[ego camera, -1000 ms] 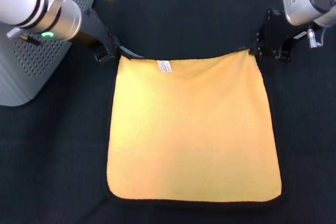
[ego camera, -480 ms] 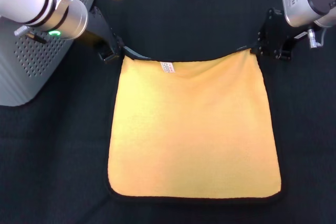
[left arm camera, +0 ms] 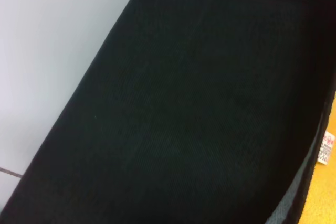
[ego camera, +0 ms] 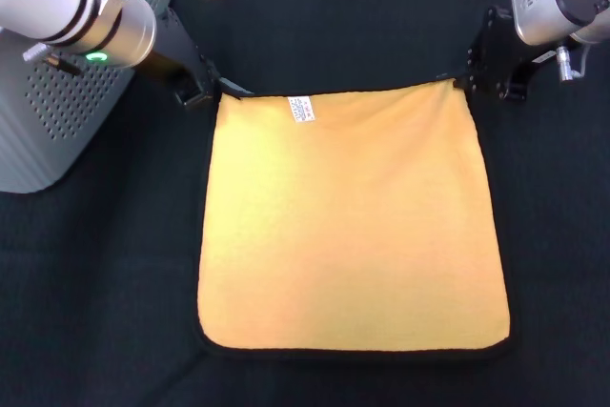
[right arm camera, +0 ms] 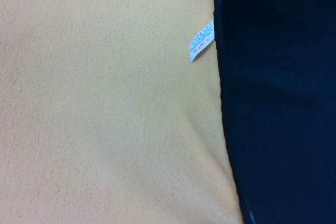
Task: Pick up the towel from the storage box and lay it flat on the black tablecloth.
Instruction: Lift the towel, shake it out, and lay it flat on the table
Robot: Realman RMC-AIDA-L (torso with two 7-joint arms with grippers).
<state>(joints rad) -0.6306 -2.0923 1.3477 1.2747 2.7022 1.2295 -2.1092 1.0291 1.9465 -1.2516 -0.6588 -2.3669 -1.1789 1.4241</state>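
The towel (ego camera: 348,221) lies spread yellow side up on the black tablecloth (ego camera: 334,35), its black trim showing all round and its white tag (ego camera: 301,109) near the far edge. My left gripper (ego camera: 215,92) is shut on the towel's far left corner. At the far right corner my right gripper (ego camera: 463,83) is shut on the towel too. The far edge runs straight between them. The storage box (ego camera: 48,131) stands at the left, partly behind my left arm. The right wrist view shows the towel (right arm camera: 105,103) and its tag (right arm camera: 202,40).
A white surface (left arm camera: 47,51) borders the tablecloth (left arm camera: 199,103) beyond its far edge. Black cloth lies bare to the left, right and far side of the towel. The grey box sits close to my left arm.
Both grippers have drawn the towel's far edge a little farther away and pulled it straight. The dip near the tag is gone, and the near edge has slid slightly away.
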